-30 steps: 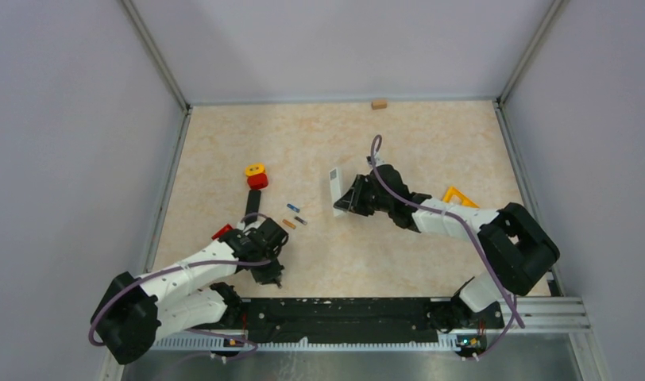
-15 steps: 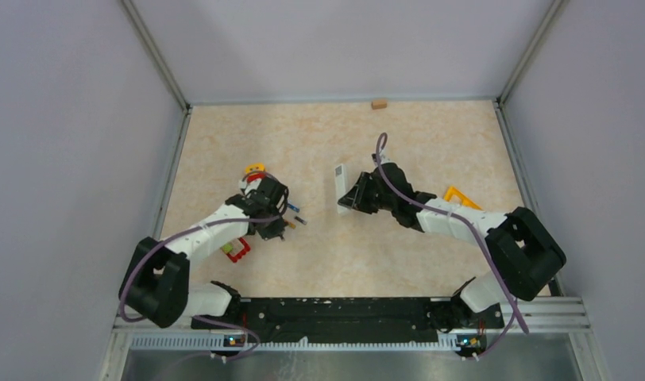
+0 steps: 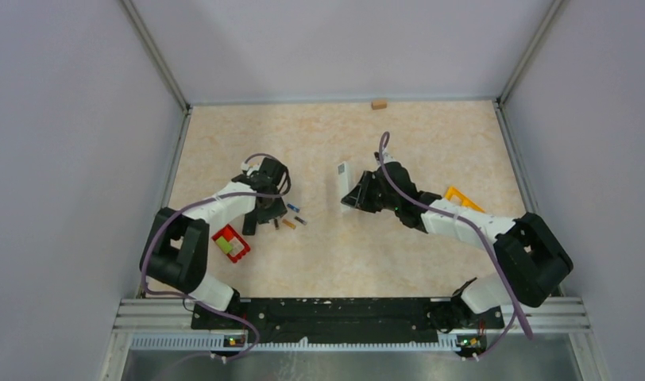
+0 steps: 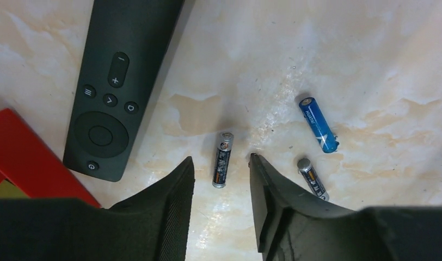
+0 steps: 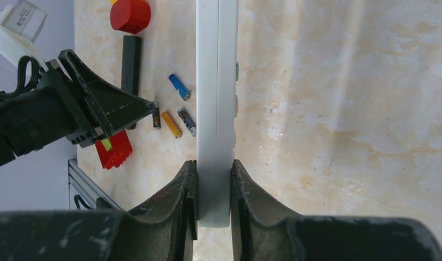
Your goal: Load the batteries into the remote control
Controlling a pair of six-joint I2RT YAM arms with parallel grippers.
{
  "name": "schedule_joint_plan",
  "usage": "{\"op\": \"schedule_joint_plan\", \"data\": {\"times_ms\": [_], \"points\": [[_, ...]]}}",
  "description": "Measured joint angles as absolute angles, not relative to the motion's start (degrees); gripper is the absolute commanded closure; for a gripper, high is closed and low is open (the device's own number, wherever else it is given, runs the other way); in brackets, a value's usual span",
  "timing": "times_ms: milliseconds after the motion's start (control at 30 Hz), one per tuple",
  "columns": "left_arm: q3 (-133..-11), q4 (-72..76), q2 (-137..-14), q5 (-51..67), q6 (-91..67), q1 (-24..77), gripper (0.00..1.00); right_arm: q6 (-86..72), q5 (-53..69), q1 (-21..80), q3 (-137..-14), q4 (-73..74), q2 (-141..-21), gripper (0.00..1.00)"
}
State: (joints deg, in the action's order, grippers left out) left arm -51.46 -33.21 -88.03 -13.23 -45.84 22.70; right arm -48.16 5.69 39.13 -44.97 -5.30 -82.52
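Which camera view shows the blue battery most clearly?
The left wrist view: the blue battery lies large and uncovered, its white print visible. The right wrist view shows it small, left of the white remote. The top view shows only a tiny blue speck.

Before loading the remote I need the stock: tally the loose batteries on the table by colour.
Blue battery: 1
Orange battery: 1
Dark batteries: 2
Total: 4
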Motion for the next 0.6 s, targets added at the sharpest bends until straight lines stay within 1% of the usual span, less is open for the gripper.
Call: {"op": "schedule_joint_plan", "data": {"times_ms": [67,200,233,300,367,400,600], "points": [[-52.18,-33.52,-88.03,-13.58,-45.06,22.46,0.44,-47.33,5.74,39.13,-44.97,-4.73,-82.11,1.0],[-54.72,-34.15,-87.29,-13.28,-43.68,22.35,0.38,-45.65,6.72,39.11,-44.97,-4.43,-80.75,1.0],[-55.44,-34.17,-86.65,-12.91,-43.24,22.35,0.34,-45.17,7.14,39.09,-44.97,-4.4,-80.29,1.0],[-56.55,-34.11,-85.1,-12.1,-42.46,22.35,0.25,-44.47,7.99,39.07,-44.99,-4.4,-79.44,1.0],[-57.39,-33.41,-82.76,-10.09,-41.41,22.35,0.08,-43.88,8.99,39.03,-45.01,-4.4,-78.52,1.0],[-57.63,-32.86,-81.08,-8.88,-40.66,22.31,0.02,-43.57,9.56,38.94,-45.06,-4.32,-77.97,1.0],[-57.87,-26.06,-69.89,3.79,-37.87,22.04,0.01,-43.31,13.76,38.09,-47.55,-3.33,-74.13,1.0]]}}
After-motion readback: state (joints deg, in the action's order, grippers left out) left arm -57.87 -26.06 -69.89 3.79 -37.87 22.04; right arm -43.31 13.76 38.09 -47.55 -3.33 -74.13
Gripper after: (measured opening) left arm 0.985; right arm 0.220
